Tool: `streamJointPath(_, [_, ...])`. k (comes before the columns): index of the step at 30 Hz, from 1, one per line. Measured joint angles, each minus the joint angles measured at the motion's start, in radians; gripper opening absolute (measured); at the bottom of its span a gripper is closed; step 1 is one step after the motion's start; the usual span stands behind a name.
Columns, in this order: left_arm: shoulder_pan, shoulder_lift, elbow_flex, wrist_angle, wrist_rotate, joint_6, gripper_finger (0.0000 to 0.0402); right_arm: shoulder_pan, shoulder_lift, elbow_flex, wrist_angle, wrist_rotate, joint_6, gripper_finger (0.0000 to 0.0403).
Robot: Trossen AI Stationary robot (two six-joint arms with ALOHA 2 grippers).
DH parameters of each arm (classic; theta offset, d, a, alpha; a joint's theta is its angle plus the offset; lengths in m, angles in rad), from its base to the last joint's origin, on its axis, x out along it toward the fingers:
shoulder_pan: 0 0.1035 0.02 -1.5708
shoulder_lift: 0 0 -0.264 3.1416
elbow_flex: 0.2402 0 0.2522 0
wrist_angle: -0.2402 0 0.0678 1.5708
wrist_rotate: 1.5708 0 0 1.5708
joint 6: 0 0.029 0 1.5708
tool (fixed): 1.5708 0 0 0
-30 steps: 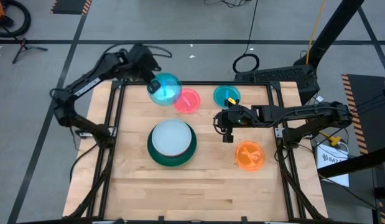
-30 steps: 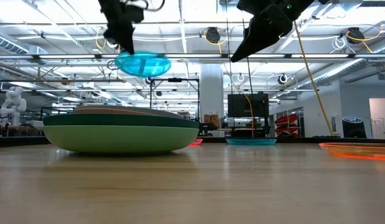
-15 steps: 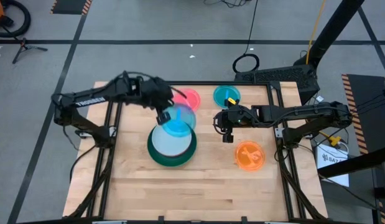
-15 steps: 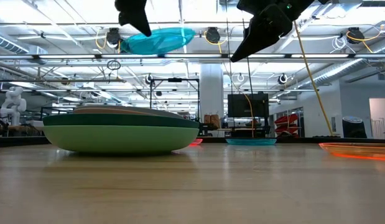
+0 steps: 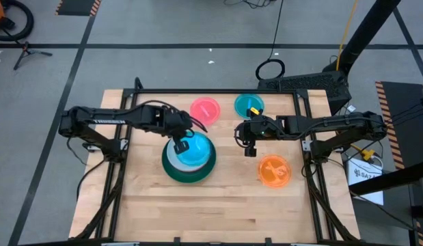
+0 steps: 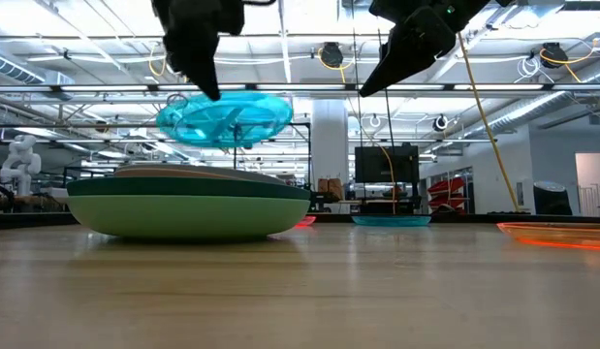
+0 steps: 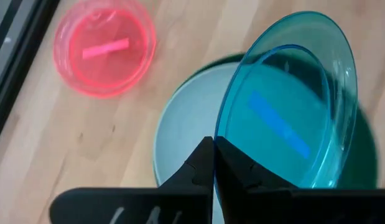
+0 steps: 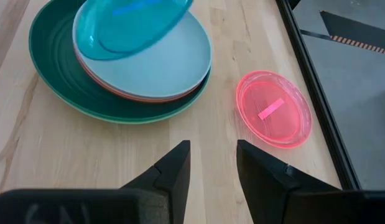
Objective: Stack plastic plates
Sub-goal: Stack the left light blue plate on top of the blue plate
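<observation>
Wooden table (image 5: pixel 225 198) — left gripper (image 5: pixel 181 144) holds cyan plate (image 5: pixel 195 149) above stack (image 6: pixel 188 202).

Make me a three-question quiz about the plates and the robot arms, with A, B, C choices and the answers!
1. Where is the blue plate that the left gripper holds?
A. In the air over the stack of plates
B. Flat on the table beside the orange plate
C. On the floor

2. How many small plates lie alone on the table?
A. One
B. Three
C. Six

3. How are the right gripper fingers?
A. Shut on a plate
B. Open and empty
C. Shut on a cup

Answers:
1. A, the low view shows it tilted with a gap above the stack.
2. B, the pink plate, the teal plate and the orange plate each lie apart.
3. B, its wrist view shows bare wood between the fingers.
</observation>
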Motion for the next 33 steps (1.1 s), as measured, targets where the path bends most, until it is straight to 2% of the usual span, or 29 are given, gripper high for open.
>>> streamJointPath(6, [0.012, 0.0, -0.049, -0.002, -0.072, -0.024, 0.0008, 0.0, 0.0, 0.0, 0.001, 0.0, 0.0, 0.0122])
streamJointPath(17, [0.035, 0.0, -0.058, -0.003, -0.124, -0.029, 0.0008, 0.0, 0.0, 0.0, 0.001, 0.0, 0.0, 0.0122])
streamJointPath(29, [0.035, 0.0, -0.058, -0.005, -0.125, -0.044, 0.0009, 0.0, 0.0, 0.0, 0.001, 0.0, 0.0, 0.0122])
streamJointPath(33, [0.034, 0.0, -0.058, -0.006, -0.125, -0.049, 0.0032, 0.0, 0.0, 0.0, 0.0, 0.0, 0.0, 0.0122])
